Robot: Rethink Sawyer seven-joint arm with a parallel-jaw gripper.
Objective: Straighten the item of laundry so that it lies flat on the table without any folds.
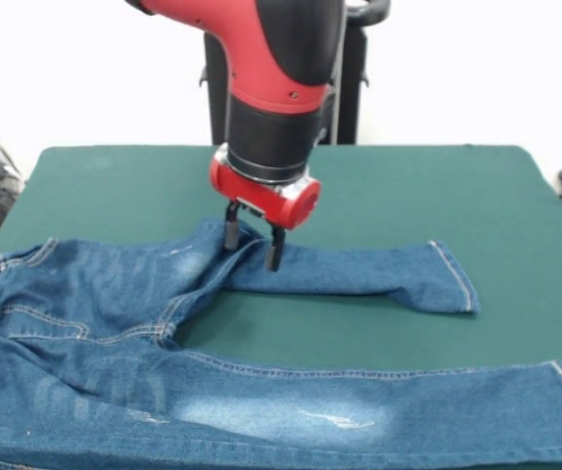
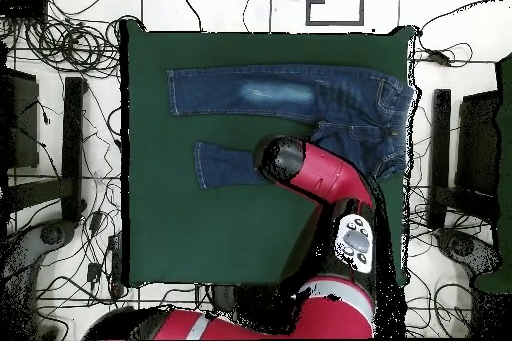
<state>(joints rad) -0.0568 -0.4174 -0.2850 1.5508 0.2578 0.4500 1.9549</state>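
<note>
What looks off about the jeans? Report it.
The jeans are not flat: the far leg looks shorter than the near one and bunches into a fold where the open gripper hovers above it. The waist seems to overhang the table edge.

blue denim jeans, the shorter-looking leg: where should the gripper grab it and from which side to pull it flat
Probably the hemmed cuff of the blue denim jeans, taken from above at that free end. That leg looks folded near the crotch, where the gripper now hovers open. Pulling the cuff outward along the dark green felt-topped table should undo the fold.
</note>
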